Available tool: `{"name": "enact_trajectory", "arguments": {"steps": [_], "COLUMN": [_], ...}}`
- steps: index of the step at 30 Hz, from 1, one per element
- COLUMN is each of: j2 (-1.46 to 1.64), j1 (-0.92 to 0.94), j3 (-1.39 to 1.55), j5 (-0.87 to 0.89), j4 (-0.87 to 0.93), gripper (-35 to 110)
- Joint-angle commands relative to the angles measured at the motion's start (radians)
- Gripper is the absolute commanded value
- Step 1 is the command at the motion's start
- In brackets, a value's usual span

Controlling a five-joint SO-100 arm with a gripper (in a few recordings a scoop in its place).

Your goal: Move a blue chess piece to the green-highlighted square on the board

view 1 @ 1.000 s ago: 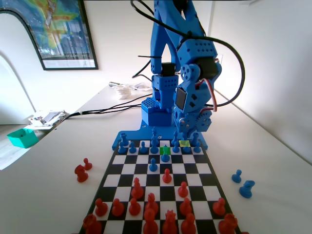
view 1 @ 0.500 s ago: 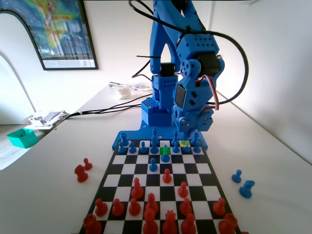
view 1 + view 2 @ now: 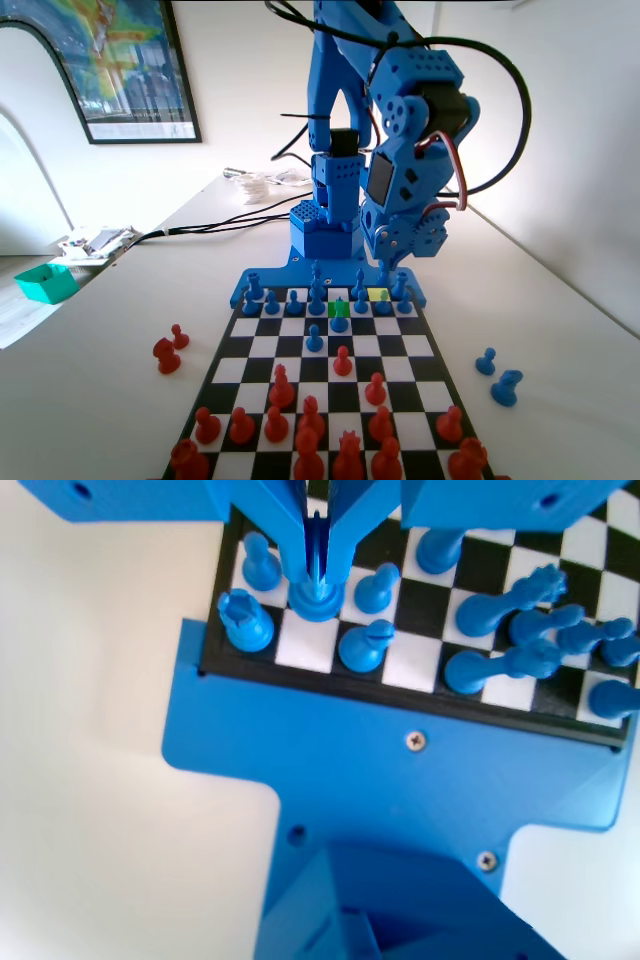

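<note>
Above the back rank, my gripper [image 3: 316, 555] is closed on a blue piece [image 3: 316, 595], jaws pressed to both sides of its stem; the base hangs over a white square of the board [image 3: 390, 372]. In the fixed view, the green-highlighted square [image 3: 339, 308] lies near the blue end, left of the gripper [image 3: 389, 270], with a taller blue piece [image 3: 340, 321] just in front.

Hazards, by my estimate:
- Low transit: carried base strikes the neighbouring rook [image 3: 245, 622] or bishop [image 3: 365, 647].
- Thin grip on stem: piece may rotate or slip.
- Tilted release: piece topples onto the one in front.
</note>
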Motion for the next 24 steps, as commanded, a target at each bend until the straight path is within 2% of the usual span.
{"name": "enact_trajectory", "arguments": {"steps": [1,13,24], "j2": [0.092,0.054,-0.038], "j1": [0.011,0.273,0.330], "j3": [-0.054,-0.163,-0.095], "j5": [-0.017,-0.107,-0.163], "j4": [0.061,0.103,0.005], "gripper": [1,1,1]}}
